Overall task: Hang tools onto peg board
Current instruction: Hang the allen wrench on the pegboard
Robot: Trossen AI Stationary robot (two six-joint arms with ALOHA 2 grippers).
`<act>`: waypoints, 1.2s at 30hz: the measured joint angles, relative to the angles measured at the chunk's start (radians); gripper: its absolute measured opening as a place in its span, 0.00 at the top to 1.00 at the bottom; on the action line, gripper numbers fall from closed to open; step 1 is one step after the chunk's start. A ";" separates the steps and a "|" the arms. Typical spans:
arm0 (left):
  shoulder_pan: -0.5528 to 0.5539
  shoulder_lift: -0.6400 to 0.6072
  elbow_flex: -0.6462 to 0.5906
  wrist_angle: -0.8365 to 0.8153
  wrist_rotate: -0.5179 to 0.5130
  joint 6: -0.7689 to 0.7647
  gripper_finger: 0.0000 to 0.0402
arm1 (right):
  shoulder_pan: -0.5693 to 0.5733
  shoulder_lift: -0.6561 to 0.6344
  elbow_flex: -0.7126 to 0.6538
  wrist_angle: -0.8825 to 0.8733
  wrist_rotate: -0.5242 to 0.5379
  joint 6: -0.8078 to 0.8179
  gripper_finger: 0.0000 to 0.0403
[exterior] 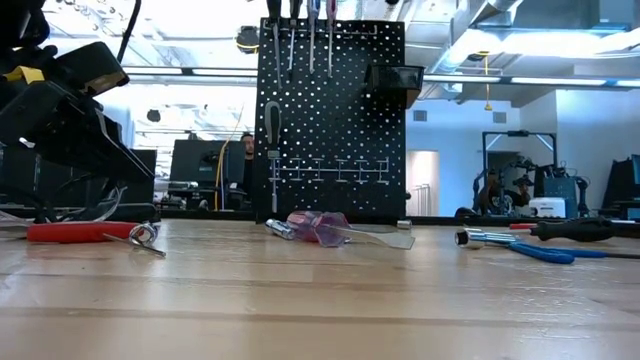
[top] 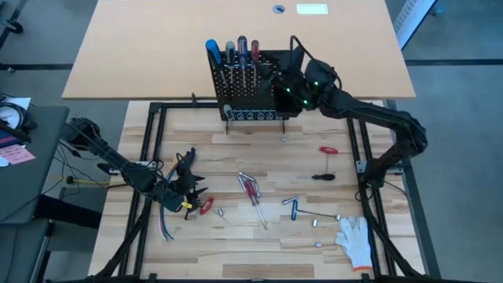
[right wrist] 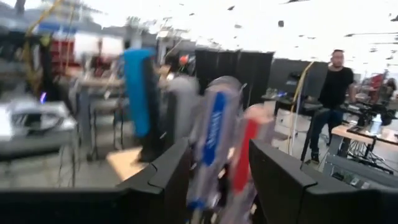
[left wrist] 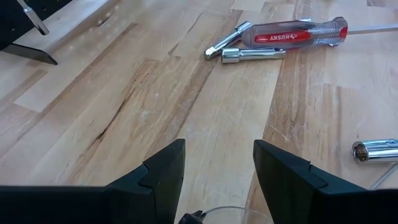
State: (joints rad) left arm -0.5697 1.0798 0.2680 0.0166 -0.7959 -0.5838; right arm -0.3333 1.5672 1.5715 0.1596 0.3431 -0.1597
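Observation:
The black peg board [top: 247,90] stands upright at the table's far middle; it also shows in the low view [exterior: 330,110]. Several screwdrivers stick up along its top: a blue handle [top: 212,49], a grey one [top: 229,49], a clear-blue one [top: 241,44] and a red one [top: 255,47]. My right gripper [top: 284,81] is open at the board's top right. In the right wrist view the clear-blue [right wrist: 211,134] and red [right wrist: 245,149] handles show in the gap between its fingers [right wrist: 214,186]. My left gripper [left wrist: 217,171] is open low over the table at the near left [top: 191,182], empty.
Loose tools lie on the wood: a clear red screwdriver [left wrist: 298,32] with a socket bar [left wrist: 252,55], a socket [left wrist: 376,149], a red-handled tool [top: 206,206], a black screwdriver [top: 322,177], a small red tool [top: 328,150]. A white glove [top: 355,240] lies near right, cables [top: 167,224] near left.

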 joint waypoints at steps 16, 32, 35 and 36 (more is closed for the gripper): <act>0.000 0.000 0.000 0.001 0.002 -0.005 0.54 | 0.460 -0.153 -0.007 -1.148 0.274 0.530 0.67; 0.000 0.000 0.000 0.005 -0.002 -0.009 0.54 | 0.569 -0.141 -0.505 -1.489 0.046 1.249 0.70; 0.000 0.000 0.000 0.005 -0.002 -0.008 0.54 | 0.495 -0.143 -0.568 -1.489 -0.020 1.195 0.66; 0.000 0.000 0.000 0.005 -0.002 -0.008 0.54 | 0.467 -0.143 -0.589 -1.484 -0.044 1.165 0.64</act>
State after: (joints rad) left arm -0.5697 1.0798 0.2680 0.0216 -0.7979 -0.5919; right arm 0.1342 1.4242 0.9821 -1.3243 0.2988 1.0058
